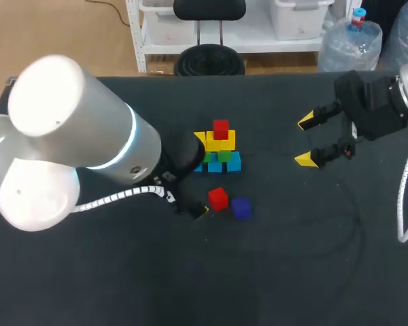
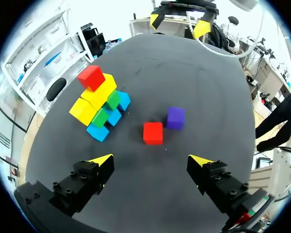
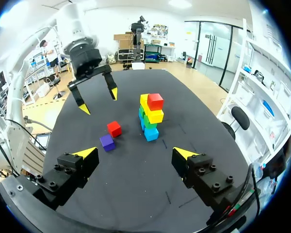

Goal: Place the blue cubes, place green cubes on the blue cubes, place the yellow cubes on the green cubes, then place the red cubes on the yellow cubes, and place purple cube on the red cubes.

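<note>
**Step in hand (judged):** pick up the loose red cube point(image 2: 153, 132) with the left claw point(image 2: 151, 161) and seat it on the yellow cubes point(image 2: 93, 101) of the stack point(image 1: 219, 151).

**State**
- The left claw hangs low over the desk point(image 2: 194, 77), its fingers wide apart and holding nothing.
- The loose red cube lies on the desk just ahead of the left claw, roughly in line with the gap between the fingers.
- The purple cube point(image 2: 175, 117) lies just beside the loose red cube, on its far side, with a narrow gap between them.
- The stack stands near, off to one side. It has blue at the base, then green, then yellow, with a top red cube point(image 2: 91, 77) seated at one end.
- The right claw point(image 1: 307, 141) hovers well apart from the cubes, also wide and empty.

**Procedure**
1. Advance the left claw until the loose red cube sits fully between the fingers.
2. Align the fingers square to two opposite faces. A grip on the corners is likely to twist the cube.
3. Keep the fingers clear of the purple cube, which is close enough to be nudged.
4. Close, then lift straight up before moving toward the stack.
5. Lower the cube onto the free yellow surface beside the top red cube, with the faces parallel.
6. Open only once the cube rests flat. The stack looks uneven, so a sideways push may shift it.
</note>
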